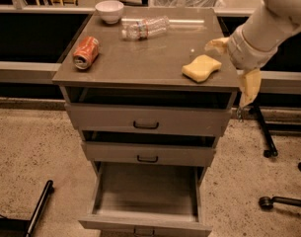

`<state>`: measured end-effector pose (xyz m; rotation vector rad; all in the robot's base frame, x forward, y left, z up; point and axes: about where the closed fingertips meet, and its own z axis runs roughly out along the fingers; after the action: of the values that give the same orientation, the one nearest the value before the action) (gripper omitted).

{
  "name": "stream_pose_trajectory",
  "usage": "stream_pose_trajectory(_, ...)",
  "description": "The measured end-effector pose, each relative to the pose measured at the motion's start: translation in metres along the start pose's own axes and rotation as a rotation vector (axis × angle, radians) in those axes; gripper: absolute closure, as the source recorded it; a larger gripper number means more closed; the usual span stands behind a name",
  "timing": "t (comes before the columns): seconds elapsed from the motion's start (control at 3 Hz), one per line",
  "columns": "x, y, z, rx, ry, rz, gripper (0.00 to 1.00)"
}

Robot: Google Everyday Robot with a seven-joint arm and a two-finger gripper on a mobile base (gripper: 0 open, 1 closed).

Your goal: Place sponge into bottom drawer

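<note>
The pale yellow sponge lies flat on the cabinet top near its right front corner. My gripper is at the cabinet's right edge, just right of the sponge and apart from it. It is open and empty: one cream finger reaches over the top behind the sponge, and the other hangs down past the cabinet's side. The bottom drawer is pulled out and shows a bare grey floor.
On the top lie a red soda can on its side, a clear plastic bottle and a white bowl. The top drawer and middle drawer stand slightly ajar. Chair bases are at the right, and a black leg is at the left.
</note>
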<state>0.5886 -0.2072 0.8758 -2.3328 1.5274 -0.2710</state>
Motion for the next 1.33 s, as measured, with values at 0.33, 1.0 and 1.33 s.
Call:
stream_pose_trajectory(0.33,0.000,-0.010,-0.028,0.011,-0.034,-0.110,0.00)
stream_pose_trajectory(1.0,0.032,-0.051,0.010,-0.055,0.155,-0.377,0.00)
stream_pose_trajectory(1.33,0.060,-0.076,0.034,-0.093,0.198,-0.501,0.00)
